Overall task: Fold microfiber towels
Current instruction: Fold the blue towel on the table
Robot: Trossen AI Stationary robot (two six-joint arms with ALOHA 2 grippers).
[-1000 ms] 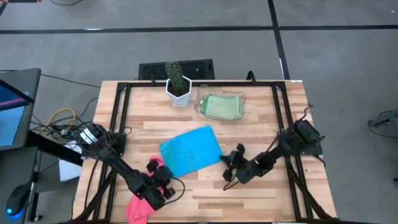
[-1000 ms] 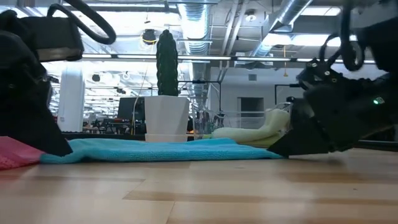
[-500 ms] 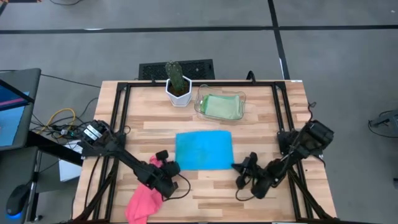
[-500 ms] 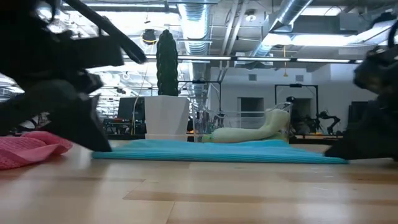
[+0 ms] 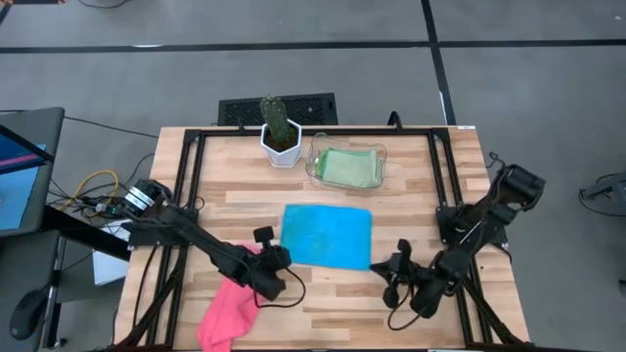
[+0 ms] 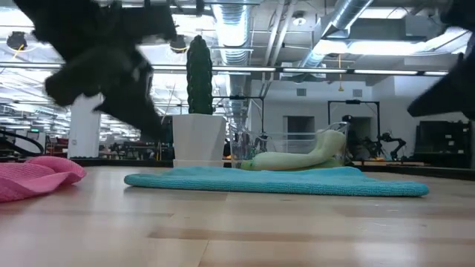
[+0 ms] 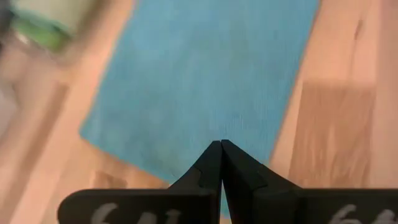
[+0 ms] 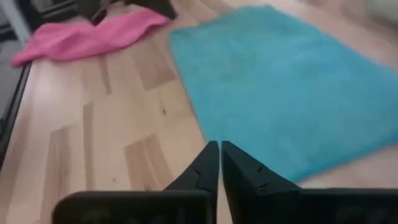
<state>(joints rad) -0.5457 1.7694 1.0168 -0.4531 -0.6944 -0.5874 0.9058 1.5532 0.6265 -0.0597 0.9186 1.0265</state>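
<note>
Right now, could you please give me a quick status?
Left gripper shut, right gripper nearly shut, both empty. Blue towel flat, folded in half. Pink towel crumpled aside. Nothing blocking.

Pink towel (image 6: 33, 176) cut off by the low view's edge, green towel (image 5: 347, 167) count in the clear tray (image 5: 383, 154) unclear, left arm (image 6: 104, 55) a blurred shape in the low view

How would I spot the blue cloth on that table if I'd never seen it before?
Start at the wooden table and find the potted cactus at its far edge. Nearer than it, in the table's middle, the turquoise towel lies flat and folded into a rectangle. The pink towel is crumpled near the front left, and the green towel sits in a clear tray.
</note>
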